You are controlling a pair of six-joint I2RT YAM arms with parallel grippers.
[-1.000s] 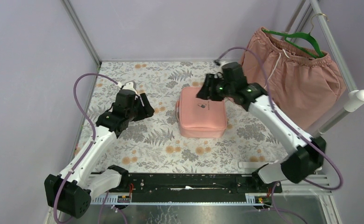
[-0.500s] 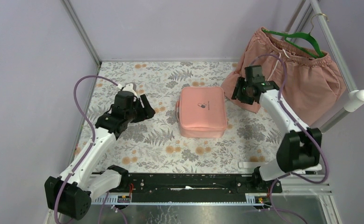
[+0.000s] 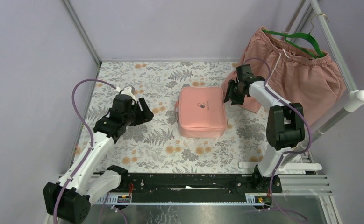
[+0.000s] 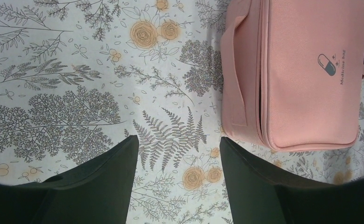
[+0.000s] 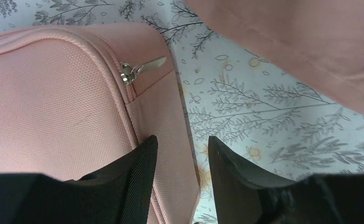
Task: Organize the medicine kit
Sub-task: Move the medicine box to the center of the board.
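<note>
The medicine kit (image 3: 202,112) is a closed pink zip case lying flat mid-table, pill logo up. It also shows in the left wrist view (image 4: 310,74) and the right wrist view (image 5: 53,93). My left gripper (image 3: 145,109) is open and empty over the floral cloth, left of the kit; in its wrist view (image 4: 177,140) the jaws stand wide apart. My right gripper (image 3: 230,93) is open at the kit's far right corner. In its wrist view (image 5: 182,140) the jaws straddle the kit's side wall, just below the silver zipper pull (image 5: 142,69).
Pink drawstring shorts (image 3: 294,79) on a green hanger (image 3: 301,39) hang at the back right, their hem close behind my right gripper (image 5: 310,46). Metal frame posts (image 3: 82,32) stand at the back corners. The floral cloth (image 3: 170,140) covers the table.
My right arm swung from over the kit's far edge out to the right, then came back down at the kit's far right corner. My left arm shifted only slightly.
</note>
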